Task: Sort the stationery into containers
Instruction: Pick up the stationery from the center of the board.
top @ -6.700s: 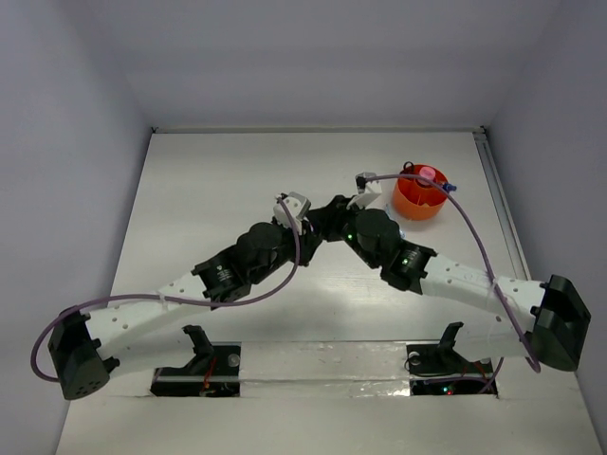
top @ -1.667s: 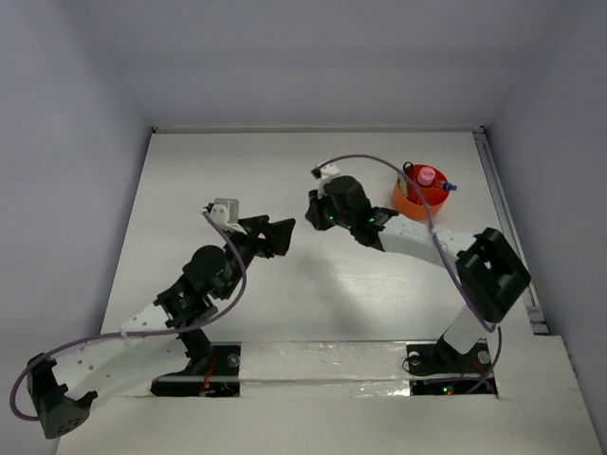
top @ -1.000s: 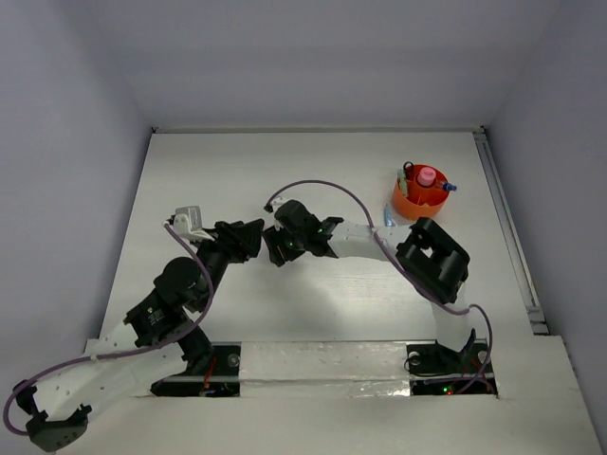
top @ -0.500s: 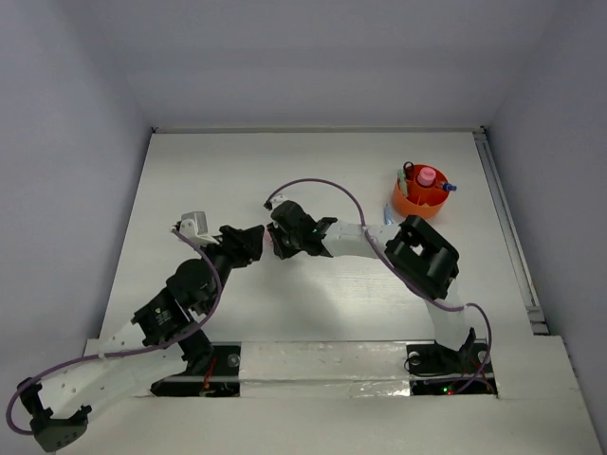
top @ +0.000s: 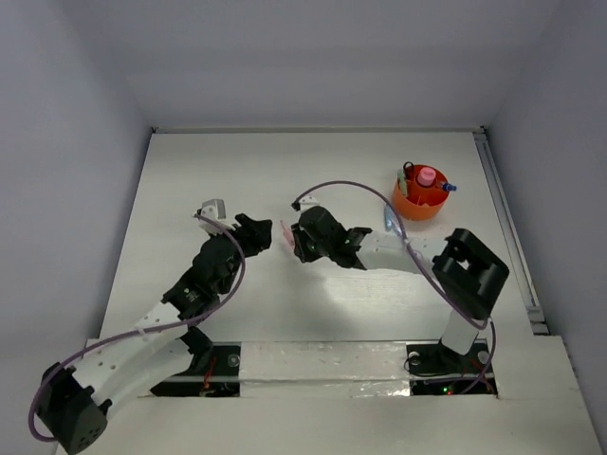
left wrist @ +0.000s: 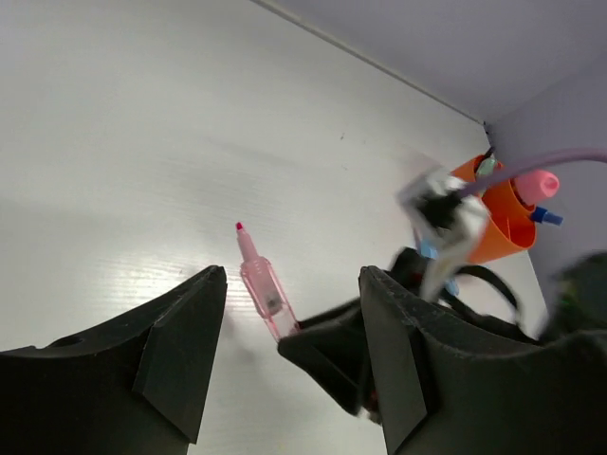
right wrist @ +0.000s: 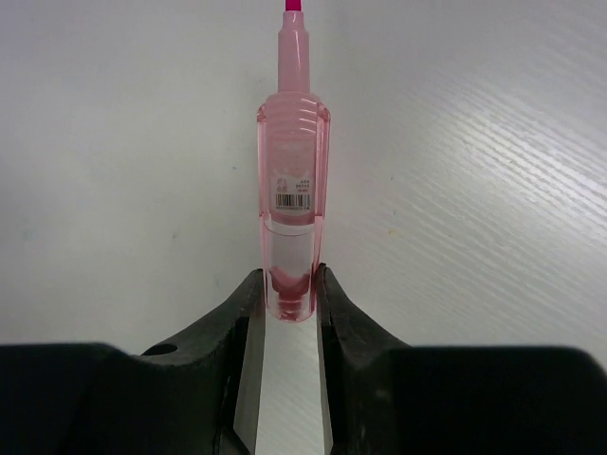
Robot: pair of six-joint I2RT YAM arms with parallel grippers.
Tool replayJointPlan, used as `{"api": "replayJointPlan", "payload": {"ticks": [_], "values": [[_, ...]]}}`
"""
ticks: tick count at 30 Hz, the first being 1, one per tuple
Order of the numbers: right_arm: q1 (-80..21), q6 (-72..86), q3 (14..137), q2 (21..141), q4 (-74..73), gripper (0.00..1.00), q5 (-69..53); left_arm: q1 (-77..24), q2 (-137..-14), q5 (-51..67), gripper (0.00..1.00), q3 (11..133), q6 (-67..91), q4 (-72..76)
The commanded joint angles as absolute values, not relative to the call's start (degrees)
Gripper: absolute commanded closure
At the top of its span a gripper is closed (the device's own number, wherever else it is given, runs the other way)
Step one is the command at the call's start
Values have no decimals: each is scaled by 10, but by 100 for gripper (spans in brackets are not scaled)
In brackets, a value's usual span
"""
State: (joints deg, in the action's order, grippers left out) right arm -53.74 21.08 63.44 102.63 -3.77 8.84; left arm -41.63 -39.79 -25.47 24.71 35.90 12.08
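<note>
**Supervisor:** Which step are you on?

**Operator:** Carrying. My right hand (right wrist: 289, 287) is closed on the back end of the pink pen (right wrist: 292, 194), a finger on each side. The barrel and tip stick straight out in front of it. From above, the pen (top: 285, 233) sits mid-table, tip pointing toward the back of the table.

**Supervisor:** Is the left hand holding anything?

**Operator:** No, it's wide apart and empty, just beside the pen's tip but not touching it. From its wrist camera I see the pen between its fingers (left wrist: 180, 332) only as background.

**Supervisor:** And the bowl?

**Operator:** The orange bowl (top: 406, 202) stands well apart, toward the far right of the table (top: 237, 171). A pink-capped bottle (top: 427, 176) and a few sticks are already in it. I see just a light-blue item loose on the table beside it, so I judge this pen is close to the last piece.

**Supervisor:** What does the next move call for?

**Operator:** I need to hold the pen at mid-table with the right hand for a handover. Then I close the left hand on its free end before the right lets go. The grip is only on the very end, so I go gently — a quick turn could pivot the pen. The left hand should come in to take the pen.
</note>
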Motion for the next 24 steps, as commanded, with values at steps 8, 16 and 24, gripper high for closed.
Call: {"api": "replayJointPlan", "payload": {"ticks": [8,16,24], "values": [[-536,234,574,930,39,92,81,-367,-555,-38,53,218,378,378],[-536,236,562,909,47,92,59,-367,-598,-59,57,227,361,388],[-536,238,546,868,47,92,56,-367,-606,-87,64,228,361,366]]}}
